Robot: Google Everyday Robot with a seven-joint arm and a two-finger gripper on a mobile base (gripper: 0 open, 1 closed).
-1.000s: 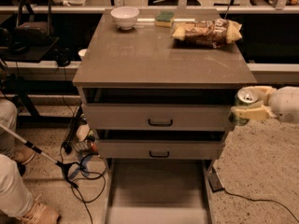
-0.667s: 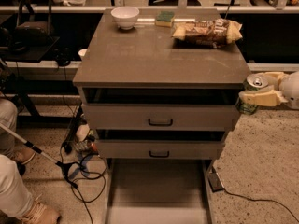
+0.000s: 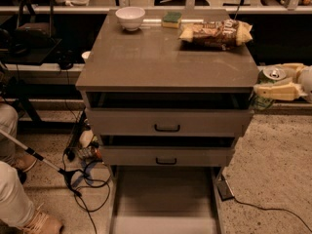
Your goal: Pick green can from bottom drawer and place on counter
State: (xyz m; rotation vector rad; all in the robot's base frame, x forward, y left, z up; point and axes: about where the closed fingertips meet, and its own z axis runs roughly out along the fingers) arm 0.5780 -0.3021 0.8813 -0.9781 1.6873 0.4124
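Note:
My gripper [image 3: 274, 80] is to the right of the cabinet, just above counter height, shut on the green can [image 3: 271, 77]. The can stands upright between the cream fingers [image 3: 277, 91], its silver top and pull tab showing; most of its green side is hidden by the fingers. The counter [image 3: 156, 57] is the flat grey-brown cabinet top to the left of the can. The bottom drawer [image 3: 163, 199] is pulled out at the bottom of the view, its floor bare.
On the counter's far side stand a white bowl [image 3: 130, 17], a green sponge [image 3: 172, 19] and a chip bag [image 3: 216, 33]. Two drawers with black handles [image 3: 167, 127] are slightly open. Cables [image 3: 83, 179] and a person's legs [image 3: 14, 199] are on the left floor.
The gripper has lifted the can higher and slightly rightward beside the cabinet, from the top-drawer level to near the counter's edge height.

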